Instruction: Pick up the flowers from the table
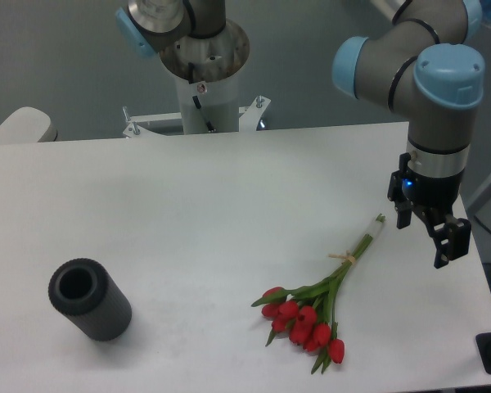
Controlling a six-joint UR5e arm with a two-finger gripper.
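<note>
White table [188, 205] holds the flowers [319, 307] lying flat, a dark cylinder [90, 299] standing upright; gripper [430, 241] hovers beside stems, fingers spread, empty

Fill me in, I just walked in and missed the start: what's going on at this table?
A robot arm is going for the bunch of red tulips lying flat on the white table. Its gripper hangs open and empty, just right of the white-tipped stem ends, touching nothing. A dark cylinder stands upright at the left, well away.
</note>
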